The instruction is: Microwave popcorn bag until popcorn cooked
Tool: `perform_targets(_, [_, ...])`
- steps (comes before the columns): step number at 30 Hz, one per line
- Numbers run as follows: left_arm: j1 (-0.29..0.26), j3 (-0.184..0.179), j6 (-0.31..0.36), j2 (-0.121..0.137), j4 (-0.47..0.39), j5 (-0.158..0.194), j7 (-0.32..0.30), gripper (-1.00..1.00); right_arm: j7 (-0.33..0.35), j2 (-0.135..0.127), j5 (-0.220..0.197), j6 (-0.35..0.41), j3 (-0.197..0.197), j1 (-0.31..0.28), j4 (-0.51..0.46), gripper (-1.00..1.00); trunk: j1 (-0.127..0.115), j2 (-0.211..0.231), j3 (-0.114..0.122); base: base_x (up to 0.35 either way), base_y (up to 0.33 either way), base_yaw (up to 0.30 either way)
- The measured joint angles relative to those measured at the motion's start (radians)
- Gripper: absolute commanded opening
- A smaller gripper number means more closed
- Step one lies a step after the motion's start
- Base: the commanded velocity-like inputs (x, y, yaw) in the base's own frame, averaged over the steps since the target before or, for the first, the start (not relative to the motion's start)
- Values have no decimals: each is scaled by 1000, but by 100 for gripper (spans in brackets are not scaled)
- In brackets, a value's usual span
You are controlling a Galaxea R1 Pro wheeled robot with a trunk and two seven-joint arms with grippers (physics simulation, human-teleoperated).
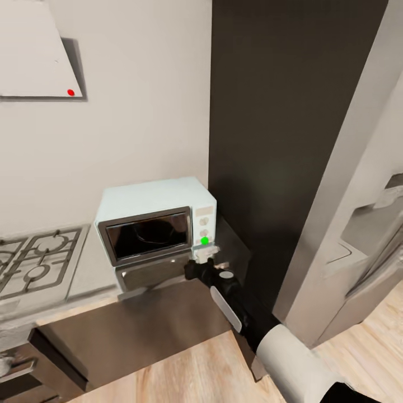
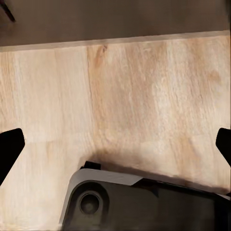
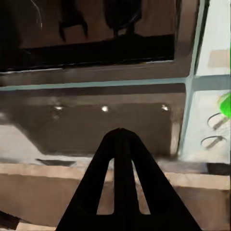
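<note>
- Farthest left of the microwave (image 1: pixel 157 226), a gas hob (image 1: pixel 36 263) with grey grates is sitting on the same grey desk (image 1: pixel 92 268); above it a pale hood (image 1: pixel 36 53) with 1 red dot is hanging on the white wall.
- The microwave itself is standing against the wall at the desk's end, hard by a tall dark cabinet (image 1: pixel 280 140) on its other side. It is a small mint-blue box with a grey-framed dark glass door, and that door is looking shut.
- On the microwave's control strip, 2 round knobs are sitting above a bright green marker (image 1: pixel 205 240), probably flagging the control to be worked.
- The right claw (image 1: pixel 205 258) is reaching in just below that green marker, at the microwave's lower front corner, likely so it can start the heating. Its 2 fingers (image 3: pixel 118 187) are meeting at a point in the right wrist view, so the claw is closed and gripping nothing.
- The popcorn bag is not distinguishable; a dim rounded shape behind the microwave's glass may be it, but I cannot tell.
- The left claw's fingertips (image 2: pixel 10 149) are standing wide apart and empty over the pale wood floor (image 2: pixel 125 96), parked well away from the microwave, seemingly idle.
</note>
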Motion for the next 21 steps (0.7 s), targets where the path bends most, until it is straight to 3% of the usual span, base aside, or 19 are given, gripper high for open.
perform_targets(7, [-10, 0, -1, 0, 14, 0, 0, 100, -8, -5, 19, 43, 0, 90, -205, -100, 0, 0, 0, -344, 0, 0])
perform_targets(8, [-10, 1, -1, 0, 14, 3, 0, 100, -9, -5, 44, 48, 0, 98, -218, -100, 0, 0, 0, -343, 0, 0])
perform_targets(11, [-17, 2, 0, 1, 14, 5, 0, 100, -9, -5, 55, 48, 3, 110, -224, -100, 0, 0, 0, -344, 0, 0])
perform_targets(13, [-37, 5, 0, 1, 15, 6, 0, 100, -9, -6, 64, 39, 11, 160, -240, -100, 0, 0, 0, -344, 0, 0])
perform_targets(14, [-45, 7, 0, 1, 22, 7, 0, 100, -9, -7, 108, 15, 13, 220, -260, -100, 0, 0, 0, -344, 0, 0])
perform_targets(17, [-52, 10, 0, 2, 46, 8, 0, 100, -8, -24, 296, -96, 10, 427, -337, -100, 0, 0, 0, -336, 0, 0])
perform_targets(18, [-54, 10, 0, 3, 56, 9, 0, 100, -9, -34, 337, -120, 7, 505, -357, -100, 0, 0, 0, -296, 0, 0])
perform_targets(20, [-56, 11, 0, 4, 65, 8, 0, 100, -12, -79, 377, -219, 4, 646, -365, -100, 0, 0, 0, -256, 0, 0])
perform_targets(21, [-56, 11, 0, 4, 67, 8, 0, 100, -15, -99, 380, -255, 4, 670, -361, -100, 0, 0, 0, -154, 0, 0])
